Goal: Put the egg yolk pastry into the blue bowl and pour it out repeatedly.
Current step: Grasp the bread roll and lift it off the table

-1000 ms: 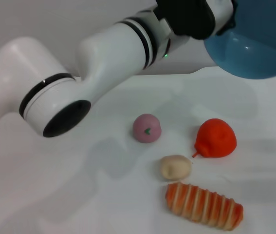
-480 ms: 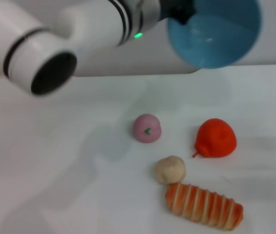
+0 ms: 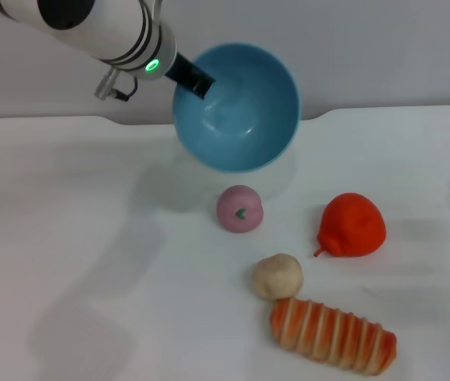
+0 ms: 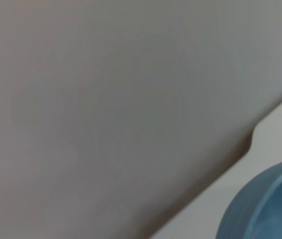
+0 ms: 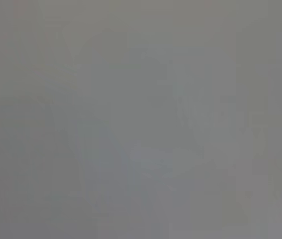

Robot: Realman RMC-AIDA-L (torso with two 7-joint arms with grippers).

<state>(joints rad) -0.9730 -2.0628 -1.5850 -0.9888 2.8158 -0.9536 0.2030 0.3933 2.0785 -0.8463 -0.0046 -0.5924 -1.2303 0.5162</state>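
The blue bowl hangs in the air above the table's far middle, tilted with its empty, glossy inside facing me. My left gripper is shut on the bowl's rim at its left side. Part of the bowl also shows in the left wrist view. The egg yolk pastry lies on the white table, just above the striped bread loaf and well below the bowl. My right gripper is out of view; the right wrist view shows only blank grey.
A pink ball with a green mark lies under the bowl. A red fruit sits to the right of it. A long orange-striped bread loaf lies at the front right, touching the pastry. The table's far edge meets a grey wall.
My left arm has swung to the left and lowered, carrying the bowl from the top right to the far middle. The pastry rolled slightly left and now lies still.
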